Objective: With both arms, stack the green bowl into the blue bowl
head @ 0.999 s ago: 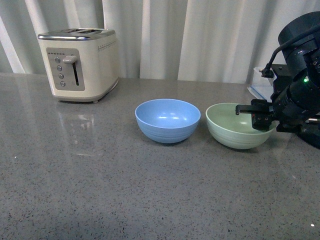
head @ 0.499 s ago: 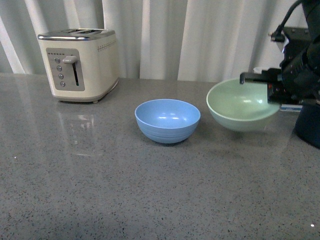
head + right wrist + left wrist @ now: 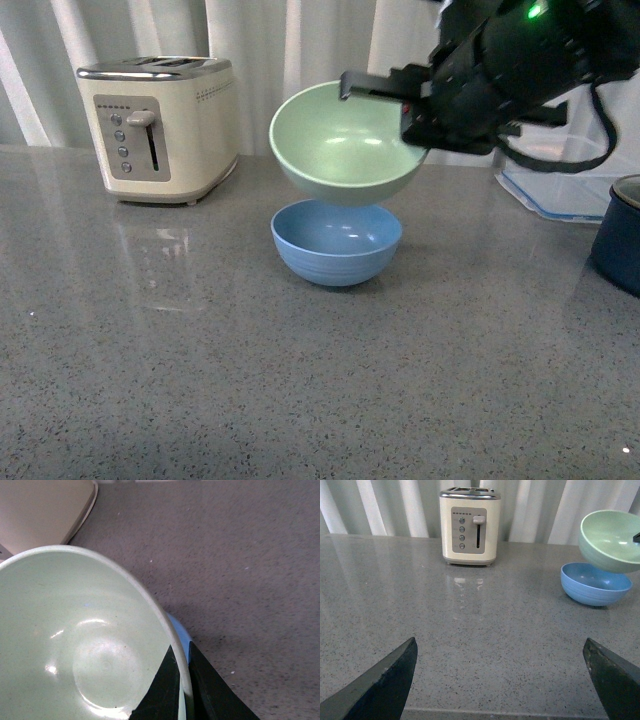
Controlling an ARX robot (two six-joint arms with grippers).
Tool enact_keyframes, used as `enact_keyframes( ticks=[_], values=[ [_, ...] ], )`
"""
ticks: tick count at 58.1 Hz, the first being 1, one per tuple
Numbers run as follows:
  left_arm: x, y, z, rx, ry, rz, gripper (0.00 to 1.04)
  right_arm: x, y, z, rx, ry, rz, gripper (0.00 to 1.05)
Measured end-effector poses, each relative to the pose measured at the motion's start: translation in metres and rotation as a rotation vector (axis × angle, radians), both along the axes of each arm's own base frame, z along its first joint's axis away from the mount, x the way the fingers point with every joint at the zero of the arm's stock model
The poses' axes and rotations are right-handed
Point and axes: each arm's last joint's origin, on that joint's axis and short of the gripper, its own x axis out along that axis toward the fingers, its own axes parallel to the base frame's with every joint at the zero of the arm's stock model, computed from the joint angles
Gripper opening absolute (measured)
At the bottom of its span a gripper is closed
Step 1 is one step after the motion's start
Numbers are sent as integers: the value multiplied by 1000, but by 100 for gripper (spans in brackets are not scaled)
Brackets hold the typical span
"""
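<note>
Right tool (image 3: 392, 100) is clamped on the rim of the green bowl (image 3: 340, 150), one finger inside and one outside. In the front view it holds the bowl in the air over the blue bowl (image 3: 336, 250). The green bowl is tilted, its opening turned toward the camera. Its underside overlaps the blue bowl's far rim in the picture, so I cannot tell whether they touch. The blue bowl stands upright on the table (image 3: 200, 380), with the toaster (image 3: 160, 125) well to its left and a dark navy pot (image 3: 618, 235) far to the right.

From the left wrist view, the left tool (image 3: 499, 642) hangs wide open and empty, low over the table (image 3: 470, 610) and well apart from both bowls. The green bowl (image 3: 612, 540) appears above the blue bowl (image 3: 592, 582) but not squarely centred on it.

In the right wrist view, the right tool (image 3: 181, 652) has its two dark fingers (image 3: 162, 690) closed tightly on the thin rim of the green bowl (image 3: 85, 645). Only a sliver of the blue bowl (image 3: 181, 635) shows past that rim.

To do this well, I judge the bowl should first be levelled and centred, then lowered slowly until it seats. The grip should open only after that. A rim pinch leaves the bowl free to swing, and a tilted drop could catch an edge and push the blue bowl away. The left tool could steady the blue bowl.
</note>
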Motion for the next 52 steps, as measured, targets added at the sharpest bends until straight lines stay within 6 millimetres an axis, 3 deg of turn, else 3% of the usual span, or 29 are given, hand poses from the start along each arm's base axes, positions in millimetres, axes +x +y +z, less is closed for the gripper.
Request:
enact_keyframes(
  ticks=[9,29,43,47,52],
  values=[
    [0,0,0,0,0,0,98,13,15,-19,-33,33,-10,2],
    [0,0,0,0,0,0,98,28,19,-37,-60,58,-29,3],
    [0,0,0,0,0,0,98,11,13,-19,-5,8,30,44],
    [0,0,0,0,0,0,98,-4,6,0,36,-57,54,56],
    [0,0,0,0,0,1,98,-38,-9,38,120,-245,87,76]
  ],
)
